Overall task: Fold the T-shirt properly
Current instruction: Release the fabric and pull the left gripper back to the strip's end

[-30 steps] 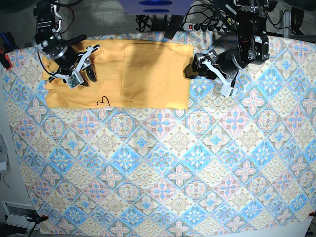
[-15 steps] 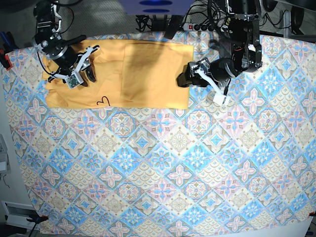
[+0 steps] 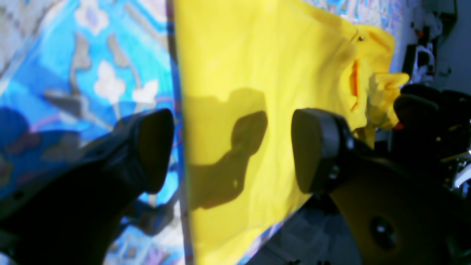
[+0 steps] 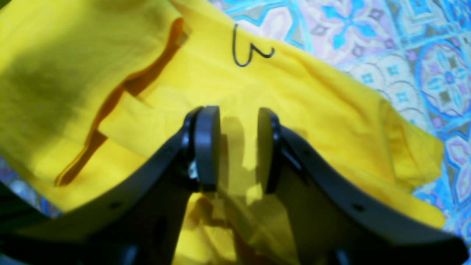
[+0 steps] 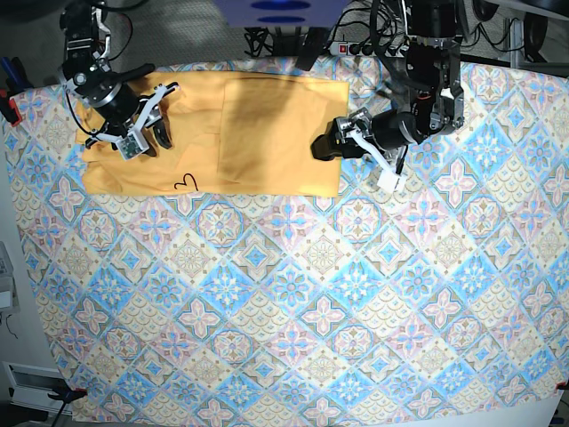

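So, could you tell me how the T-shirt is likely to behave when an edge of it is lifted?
The T-shirt will probably drape limply: it lies flat in thin layers, with soft wrinkles near the right tool. It looks light, so it should rise easily. Lower layers may slide or drag along, since the folds sit loosely on the tablecloth.

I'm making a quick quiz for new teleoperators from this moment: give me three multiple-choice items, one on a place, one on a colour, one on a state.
1. Where does the T-shirt lie on the tablecloth?
A. far edge
B. middle
C. near edge

2. What colour is the loop mark on the shirt?
A. red
B. dark
C. white

3. How do the left gripper jaws stand?
A. wide apart
B. shut on cloth
C. shut on nothing

Answers: 1 A, in the base view the shirt lies by the cloth's far edge; 2 B, a dark line on yellow; 3 A, the shirt's edge shows between them.
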